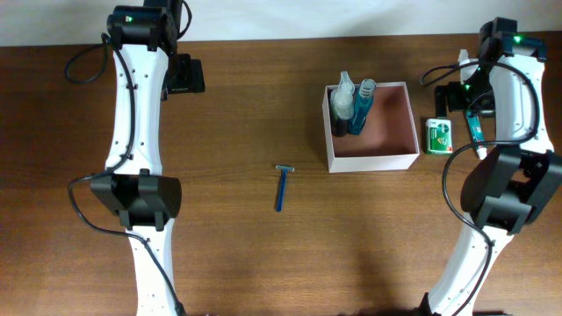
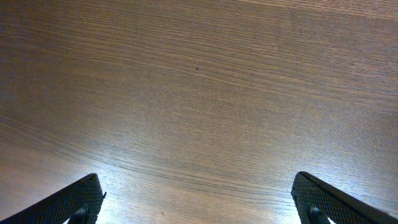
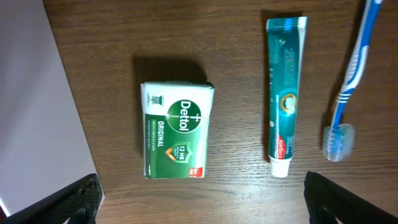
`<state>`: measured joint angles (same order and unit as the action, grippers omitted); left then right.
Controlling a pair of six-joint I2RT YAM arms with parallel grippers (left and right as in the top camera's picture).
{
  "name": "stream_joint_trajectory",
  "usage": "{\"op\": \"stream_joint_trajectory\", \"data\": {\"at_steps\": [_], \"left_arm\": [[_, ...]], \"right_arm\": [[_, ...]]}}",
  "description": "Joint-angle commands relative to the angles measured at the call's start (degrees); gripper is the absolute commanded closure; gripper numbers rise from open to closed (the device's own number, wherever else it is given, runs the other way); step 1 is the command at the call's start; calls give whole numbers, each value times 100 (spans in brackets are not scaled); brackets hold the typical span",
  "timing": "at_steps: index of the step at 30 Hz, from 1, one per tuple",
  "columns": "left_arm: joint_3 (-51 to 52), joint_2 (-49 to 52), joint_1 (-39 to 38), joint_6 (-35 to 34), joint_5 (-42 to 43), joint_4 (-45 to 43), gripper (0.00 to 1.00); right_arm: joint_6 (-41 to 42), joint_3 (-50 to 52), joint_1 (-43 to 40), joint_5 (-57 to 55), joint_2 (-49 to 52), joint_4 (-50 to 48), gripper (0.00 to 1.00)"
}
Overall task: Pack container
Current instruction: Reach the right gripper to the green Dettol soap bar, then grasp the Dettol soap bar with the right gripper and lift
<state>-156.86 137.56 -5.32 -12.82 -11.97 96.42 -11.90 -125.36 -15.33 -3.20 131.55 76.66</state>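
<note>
Showing the container (image 1: pixel 373 161) right of centre on the table (image 1: pixel 246 105), two bottles (image 1: pixel 351 105) in its far-left corner.
Soap box (image 3: pixel 176 130), toothpaste (image 3: pixel 285 93) and toothbrush (image 3: pixel 351 74) lie beside its right wall, under the right gripper (image 3: pixel 208 202), jaws spread and empty; left gripper (image 2: pixel 199 199) likewise spread.

Both arms, the white-shelled left arm (image 1: pixel 136 96) and the white-shelled right arm (image 1: pixel 464 268), are smooth plastic links joined by chunky black motor housings (image 1: pixel 136 197), each topped by a small green light (image 1: pixel 129 15). Thin black cables (image 1: pixel 72 204) loop alongside. The black fingers (image 2: pixel 71 202) are finely dimpled.
</note>
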Motion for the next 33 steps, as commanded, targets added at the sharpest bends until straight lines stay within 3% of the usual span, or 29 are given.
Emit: {"op": "stream_joint_trajectory", "data": {"at_steps": [1,33], "left_arm": [[13,-146,13,92,22,-13,1],[13,-146,13,94,20,-13,1]], "right_arm": [[-33,205,4,142,186,15,1],[-155,332,4,122,942,-221,1]]}}
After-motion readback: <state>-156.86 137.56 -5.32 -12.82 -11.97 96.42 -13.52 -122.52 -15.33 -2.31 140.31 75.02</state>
